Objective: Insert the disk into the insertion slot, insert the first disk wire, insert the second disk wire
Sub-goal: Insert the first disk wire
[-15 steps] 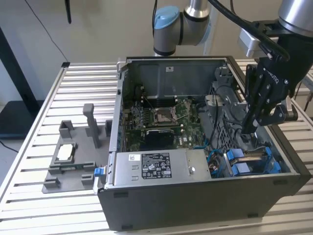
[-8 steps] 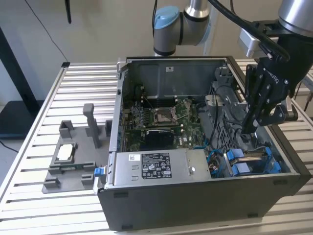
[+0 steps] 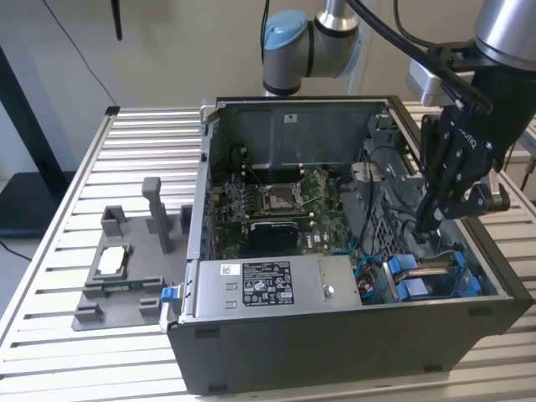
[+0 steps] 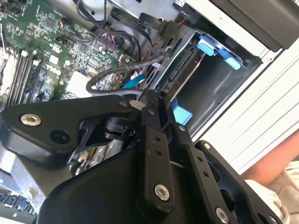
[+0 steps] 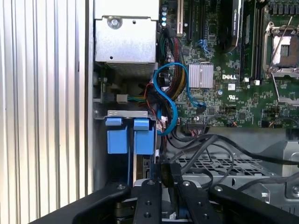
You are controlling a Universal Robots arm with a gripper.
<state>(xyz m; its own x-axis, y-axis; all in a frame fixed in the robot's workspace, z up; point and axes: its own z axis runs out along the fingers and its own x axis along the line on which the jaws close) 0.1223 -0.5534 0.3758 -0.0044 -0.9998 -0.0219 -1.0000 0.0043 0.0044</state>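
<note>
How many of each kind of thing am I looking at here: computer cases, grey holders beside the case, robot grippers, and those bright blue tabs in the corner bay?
computer case, lid off: 1
grey holder on the slatted table, at the exterior view's left of the case: 1
gripper, down inside the case: 1
blue tabs, two at each end of the bay: 4
Total: 7

A white printed label [image 3: 266, 283] sits on the silver power-supply box [image 3: 335, 280]; its small print is too fine to read. A white brand logo [image 5: 229, 76] is stamped on the green motherboard [image 5: 233, 100].
</note>
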